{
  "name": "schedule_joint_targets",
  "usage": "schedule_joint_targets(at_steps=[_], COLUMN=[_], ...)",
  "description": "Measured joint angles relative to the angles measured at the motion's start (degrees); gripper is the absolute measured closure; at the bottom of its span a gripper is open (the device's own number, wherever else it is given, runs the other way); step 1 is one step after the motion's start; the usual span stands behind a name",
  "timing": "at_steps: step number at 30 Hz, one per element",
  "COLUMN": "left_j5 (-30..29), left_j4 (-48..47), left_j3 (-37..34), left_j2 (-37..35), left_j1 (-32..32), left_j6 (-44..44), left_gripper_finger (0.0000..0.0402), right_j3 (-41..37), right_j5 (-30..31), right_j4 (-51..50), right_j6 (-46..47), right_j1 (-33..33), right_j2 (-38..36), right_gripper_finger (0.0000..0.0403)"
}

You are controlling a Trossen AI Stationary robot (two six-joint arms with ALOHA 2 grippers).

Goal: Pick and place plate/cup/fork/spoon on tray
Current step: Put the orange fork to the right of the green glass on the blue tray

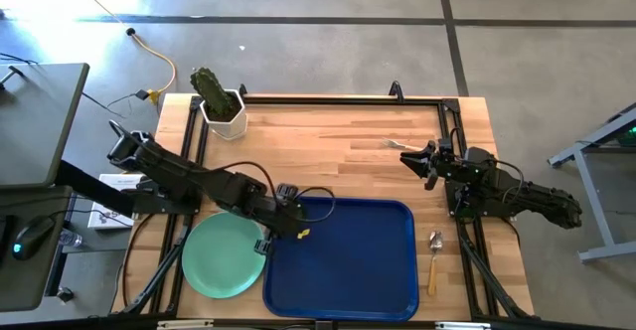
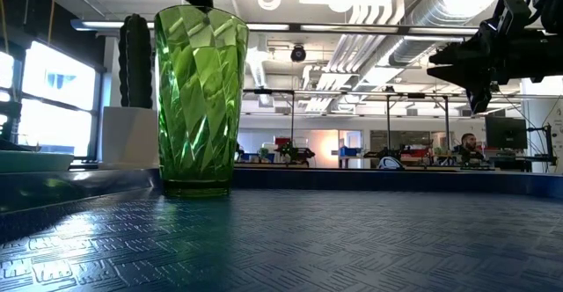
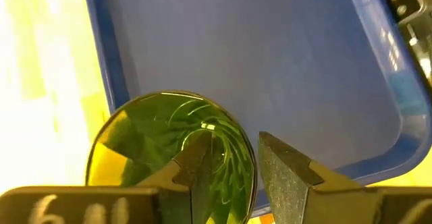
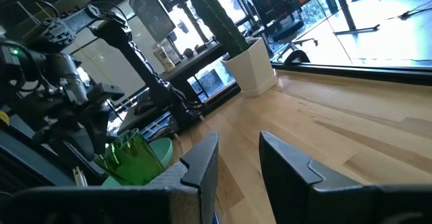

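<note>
The olive-green cup stands upright on its base on the dark blue tray, near the tray's far left corner. My left gripper is above the cup and open. One finger is inside the rim and one outside. The mint-green plate lies on the table left of the tray. The spoon lies on the table right of the tray. The fork lies on the table by my right gripper, which is open, empty and raised above the table's right side. My left gripper comes at the cup from above, with one finger inside and the other outside the rim on the tray's near side. A gap shows between the inner finger and the wall. I cannot tell whether the outer finger touches.
A cactus in a white pot stands at the table's far left corner. Most of the tray floor is bare. Black frame rails run along the table's left, far and right edges. A desk with a mouse stands off the table's left.
</note>
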Motion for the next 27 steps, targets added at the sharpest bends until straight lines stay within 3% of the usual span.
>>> schedule_joint_targets(at_steps=[7, 16, 27], left_j5=[-1.84, -14.07, -21.35], left_j4=[0.25, 2.62, 11.13], left_j3=[0.00, 0.00, 0.00], left_j2=[-3.82, -8.83, -14.81], left_j1=[0.00, 1.23, 7.92], left_j6=[-2.16, -5.53, -7.93], left_gripper_finger=[0.0291, 0.0291, 0.0290], right_j3=[0.00, 0.00, 0.00], right_j5=[0.02, 0.02, 0.00], right_j4=[0.02, 0.02, 0.01], right_j6=[-0.02, -0.01, -0.01], right_j1=[0.01, 0.01, 0.00], right_j2=[0.00, 0.00, -0.01], right_gripper_finger=[0.0304, 0.0304, 0.0304])
